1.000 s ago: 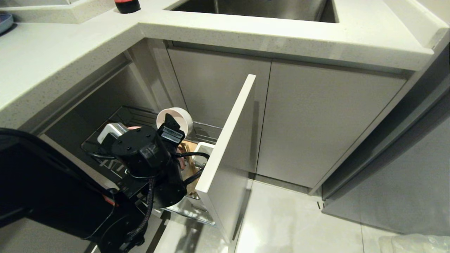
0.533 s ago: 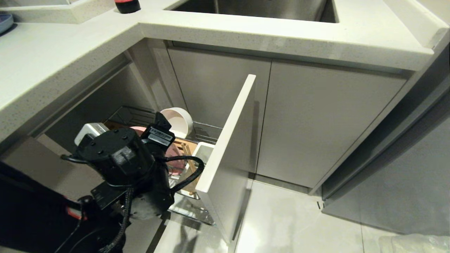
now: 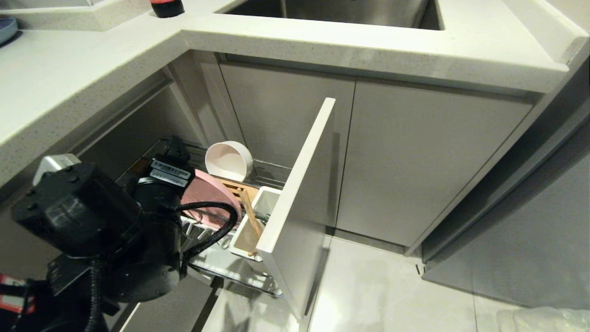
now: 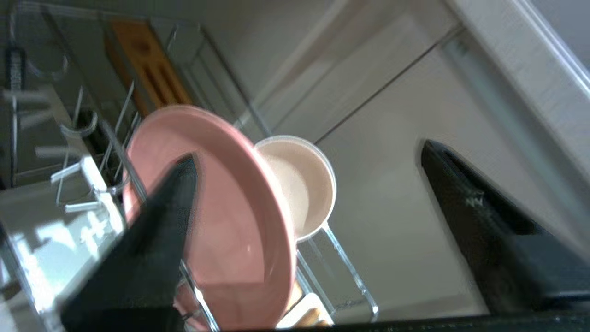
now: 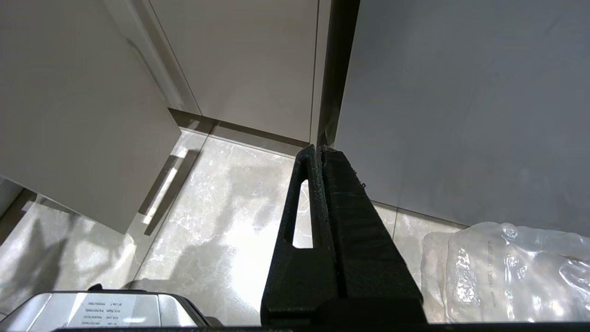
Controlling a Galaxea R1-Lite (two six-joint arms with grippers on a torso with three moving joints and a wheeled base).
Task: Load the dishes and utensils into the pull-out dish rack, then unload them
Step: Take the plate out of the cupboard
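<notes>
A: Where do things stand with the rack (image 3: 258, 177)?

B: It is pulled out at centre-left of the head view, and it looks loaded. The pink plate (image 3: 209, 198) stands on edge among the prongs, the white bowl (image 3: 228, 160) sits tipped just behind it, and the chopsticks (image 3: 251, 214) lean in the white cup (image 3: 242, 242) against the front panel (image 3: 299, 184).

A: And the spoon?

B: Something dark shows in the cup beside the chopsticks, but I cannot say that it is the spoon.

A: What is the left gripper (image 4: 304, 184) doing?

B: It hangs at lower left of the head view, beside the plate. In the left wrist view its jaws are spread wide with nothing between them; one finger crosses in front of the plate, though I cannot tell whether it touches.

A: The right gripper (image 5: 320, 152)?

B: Parked, pointing roughly level toward the cabinets, jaws pressed together, holding nothing.

A: So what remains?

B: I judge the loading to be done, or nearly so. Unloading has yet to happen: plate, bowl and utensils all sit in the rack, and none lies on the tabletop (image 3: 92, 74).
</notes>
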